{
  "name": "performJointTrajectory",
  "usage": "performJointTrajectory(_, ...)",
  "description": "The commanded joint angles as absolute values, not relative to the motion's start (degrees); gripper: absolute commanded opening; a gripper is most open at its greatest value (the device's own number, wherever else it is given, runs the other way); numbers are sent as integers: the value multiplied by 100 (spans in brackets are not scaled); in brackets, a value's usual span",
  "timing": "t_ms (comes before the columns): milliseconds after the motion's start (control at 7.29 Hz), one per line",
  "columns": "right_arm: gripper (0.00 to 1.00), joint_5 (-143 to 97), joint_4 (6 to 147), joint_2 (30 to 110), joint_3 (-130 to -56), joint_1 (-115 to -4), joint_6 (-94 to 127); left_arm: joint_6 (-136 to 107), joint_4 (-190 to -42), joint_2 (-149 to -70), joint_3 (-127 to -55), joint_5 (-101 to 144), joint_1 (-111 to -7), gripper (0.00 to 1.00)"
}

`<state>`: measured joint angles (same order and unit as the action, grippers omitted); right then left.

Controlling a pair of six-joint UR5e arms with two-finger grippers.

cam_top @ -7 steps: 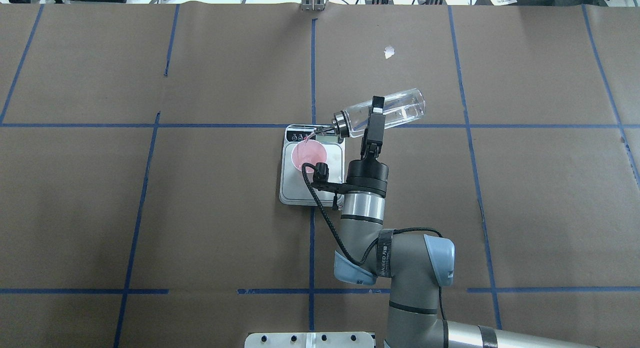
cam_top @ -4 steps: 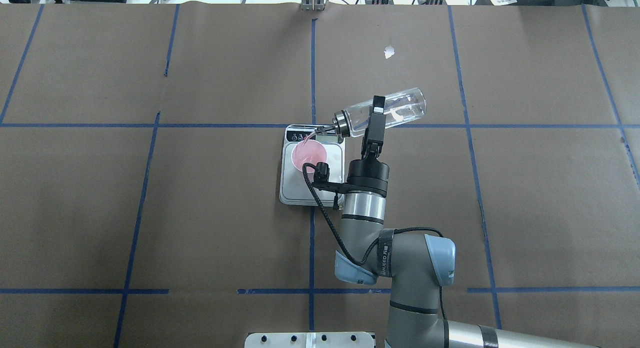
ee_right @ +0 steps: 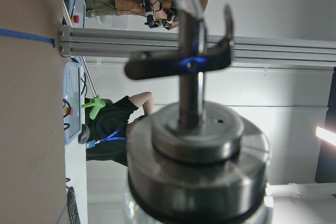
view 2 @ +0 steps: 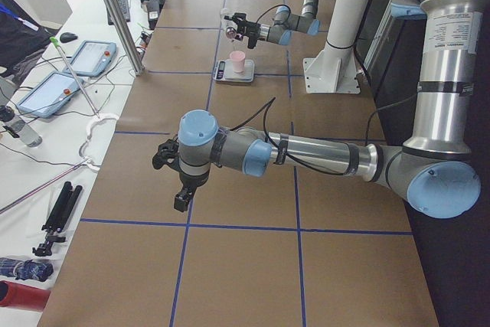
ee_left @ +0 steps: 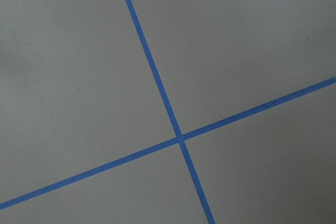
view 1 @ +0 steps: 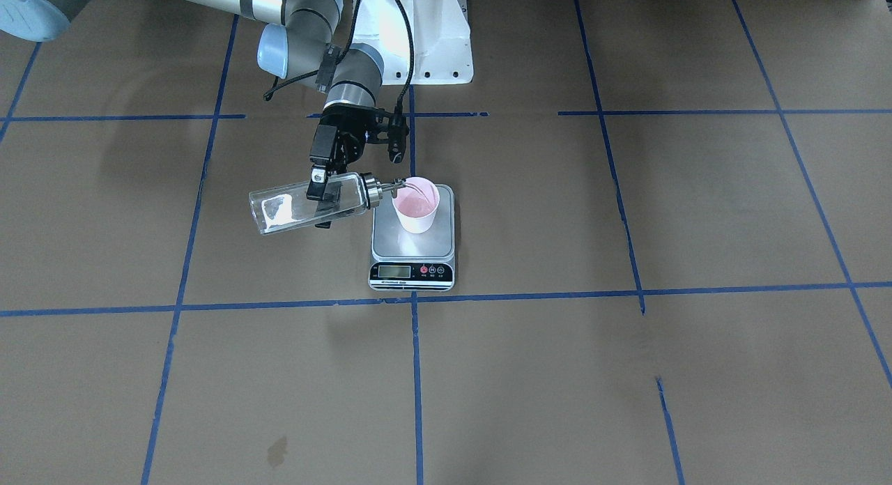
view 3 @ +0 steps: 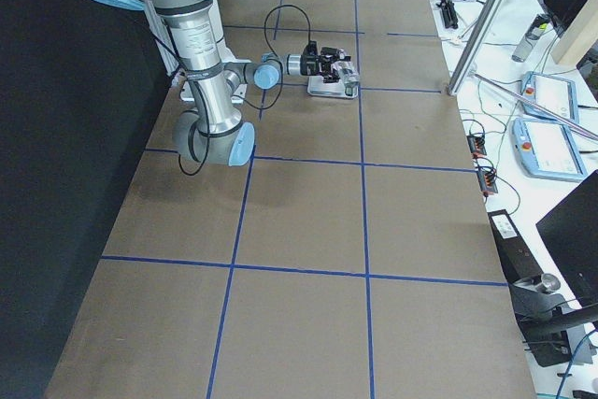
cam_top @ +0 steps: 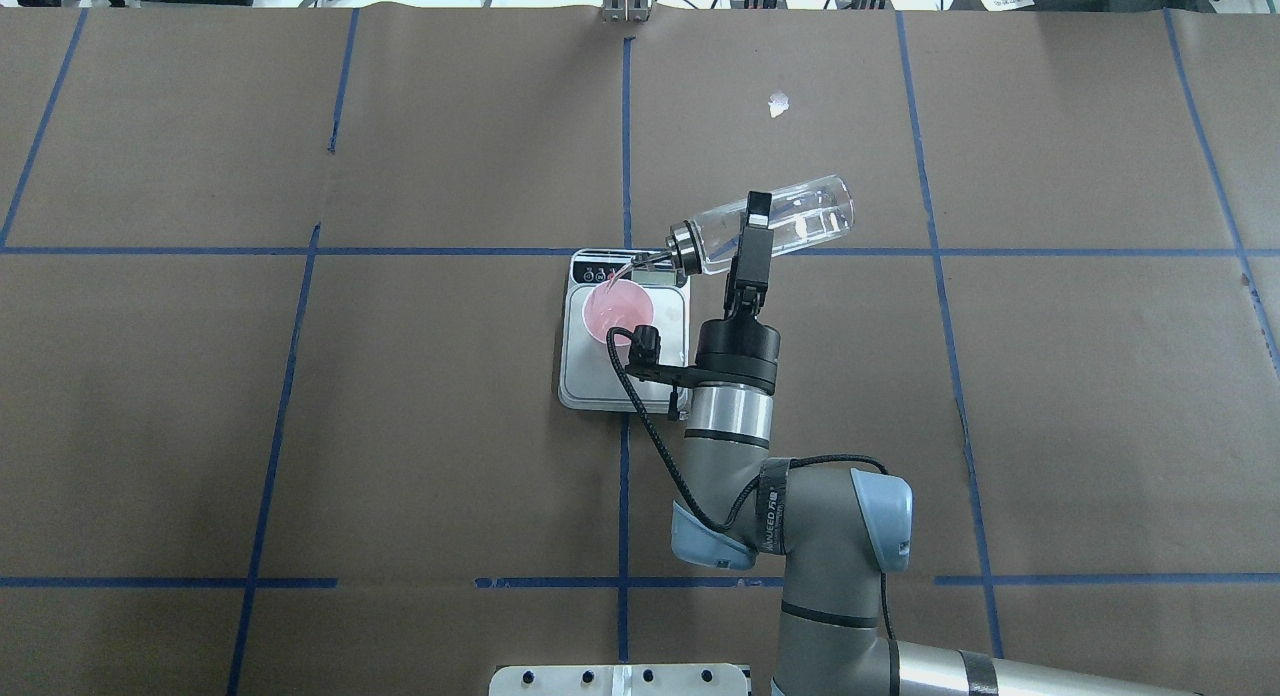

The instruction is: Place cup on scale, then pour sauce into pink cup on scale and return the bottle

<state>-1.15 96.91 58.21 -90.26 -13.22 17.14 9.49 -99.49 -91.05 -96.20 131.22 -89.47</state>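
At the overhead view's centre, a wrist camera [cam_top: 641, 342] is hiding the near rim of the cup [cam_top: 612, 306]. The display [view 1: 394, 271] of the scale [view 1: 390, 244] is showing unreadably small digits, and the bottle [ee_right: 197, 150] is overrunning the right wrist view's bottom edge.

Right arm [cam_top: 730, 416] reaches forward, right pincer [cam_top: 752, 234] clamped; left arm [view 2: 306, 155] stretched low.

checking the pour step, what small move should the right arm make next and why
Probably tip the bottle back to raise the spout and stop the flow. The right gripper holds the bottle tipped nearly level, spout over the cup on the scale, a thin stream seemingly running in, and the cup already holds liquid. The display is too small to read.
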Motion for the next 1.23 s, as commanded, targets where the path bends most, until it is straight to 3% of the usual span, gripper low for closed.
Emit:
performJointTrajectory(0, 0, -114, 9642, 5827, -9026, -1327, 1731, 949, -9958, -9105, -9624, 13122, -8947, 100)
performJointTrajectory(274, 0, -140, 9537, 5836, -9053, -1327, 1828, 949, -9967, -9114, -9624, 13122, -8947, 100)
performJointTrajectory(1097, 0, -921, 7194, 6047, -9070, -1161, 1828, 958, -10020, -9105, -9685, 13113, -8947, 100)
